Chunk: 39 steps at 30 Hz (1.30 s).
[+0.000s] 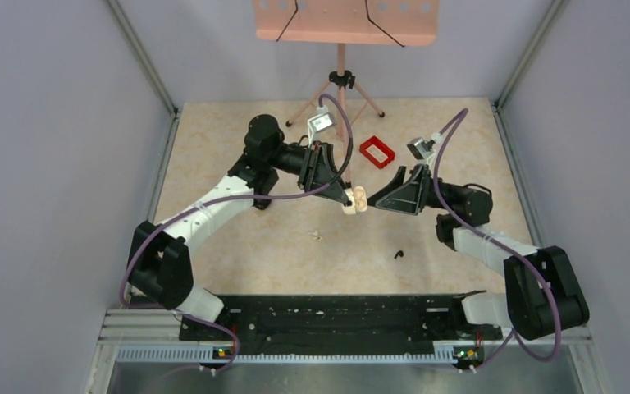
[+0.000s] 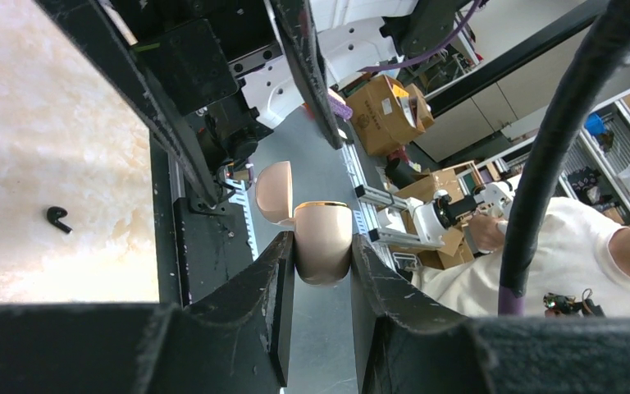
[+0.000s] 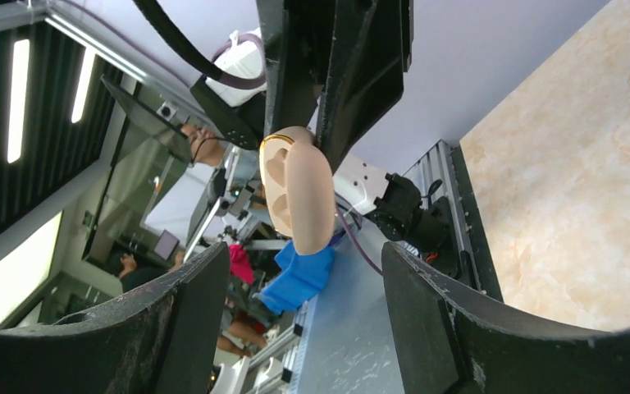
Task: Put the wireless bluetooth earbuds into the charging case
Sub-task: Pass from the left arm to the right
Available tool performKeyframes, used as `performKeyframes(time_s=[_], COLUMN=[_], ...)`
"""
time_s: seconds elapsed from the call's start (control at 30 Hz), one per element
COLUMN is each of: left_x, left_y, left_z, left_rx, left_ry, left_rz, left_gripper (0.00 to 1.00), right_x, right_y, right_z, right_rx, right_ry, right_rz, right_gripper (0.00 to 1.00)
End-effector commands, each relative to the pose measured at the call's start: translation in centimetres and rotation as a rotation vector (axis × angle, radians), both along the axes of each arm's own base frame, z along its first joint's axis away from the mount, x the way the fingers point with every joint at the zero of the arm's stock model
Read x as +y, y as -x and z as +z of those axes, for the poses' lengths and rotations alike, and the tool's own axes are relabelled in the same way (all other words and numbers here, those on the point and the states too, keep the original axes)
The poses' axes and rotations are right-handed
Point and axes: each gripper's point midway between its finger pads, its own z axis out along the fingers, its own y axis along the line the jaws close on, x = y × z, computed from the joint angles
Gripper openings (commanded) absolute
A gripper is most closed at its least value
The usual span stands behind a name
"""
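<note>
Holding open case (image 2: 322, 242) aloft over desk (image 1: 476, 156) centre, left end effector (image 1: 348, 199) clenched on it. Right end effector (image 1: 376, 202) released, empty. We spot one earbud (image 1: 399, 254) lying near-right; insertion not yet begun, we judge.

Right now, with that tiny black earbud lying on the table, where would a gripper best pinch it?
Probably from straight above, closing across the thicker bud end of the earbud: it lies flat on the table, so only its sides offer opposing faces. The open right gripper is the nearer one.
</note>
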Motion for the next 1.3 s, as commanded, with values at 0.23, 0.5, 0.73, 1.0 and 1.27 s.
performKeyframes(time_s=[0.23, 0.5, 0.73, 1.0, 1.27], left_x=[1.0, 1.1, 1.2, 1.4, 1.9], left_y=[1.9, 2.1, 2.3, 2.4, 3.1], left_z=[3.9, 4.3, 4.4, 4.3, 5.2], left_rx=[-0.149, -0.164, -0.162, -0.156, -0.173], left_ry=[0.081, 0.090, 0.088, 0.083, 0.093], left_rz=[-0.046, -0.045, -0.052, -0.051, -0.038], left_gripper=[0.00, 0.00, 0.00, 0.00, 0.00], right_x=[1.1, 2.2, 3.7, 4.0, 4.2], right_y=[2.5, 2.7, 3.0, 3.8, 3.4], right_z=[2.7, 3.0, 2.3, 2.8, 4.0], right_rx=[-0.364, -0.379, -0.372, -0.416, -0.438], right_ry=[-0.011, -0.001, -0.012, -0.015, -0.028], right_rz=[0.110, 0.183, 0.227, 0.259, 0.258], right_gripper=[0.69, 0.69, 0.66, 0.66, 0.65])
